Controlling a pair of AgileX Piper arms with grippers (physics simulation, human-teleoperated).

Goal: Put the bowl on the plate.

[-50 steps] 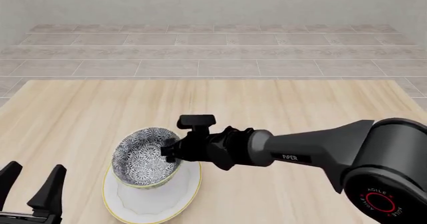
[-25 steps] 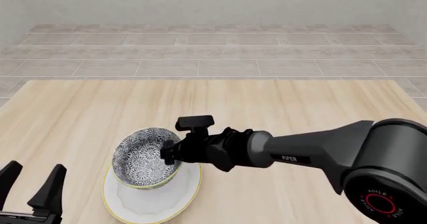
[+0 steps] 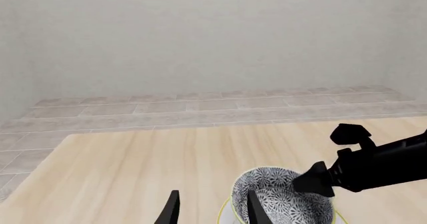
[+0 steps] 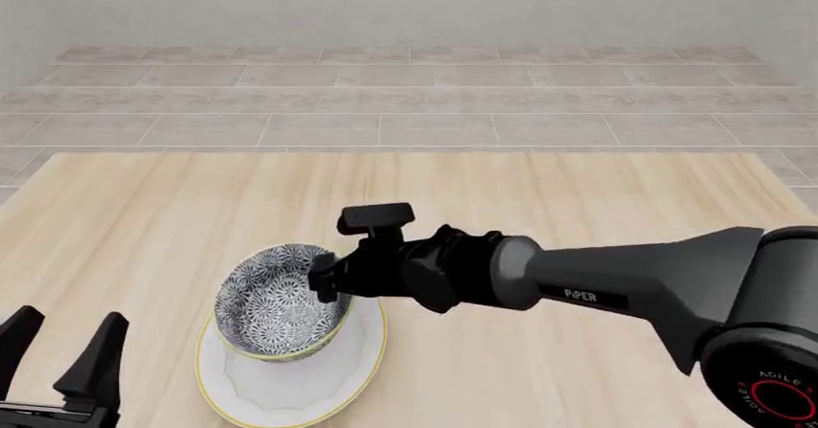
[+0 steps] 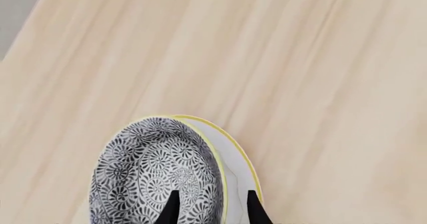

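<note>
We've got the bowl sitting on the plate near the surface's near-left corner. Our right pincer straddles the bowl's right-hand rim, fingers one inside and one outside, seemingly parted rather than clamped. Left pincer idles open at the near edge, closer but unused. The arm reads "PiPER", plus "AGILE".

Bowl on plate, near table's front-left; right fingers straddling bowl rim.
</note>
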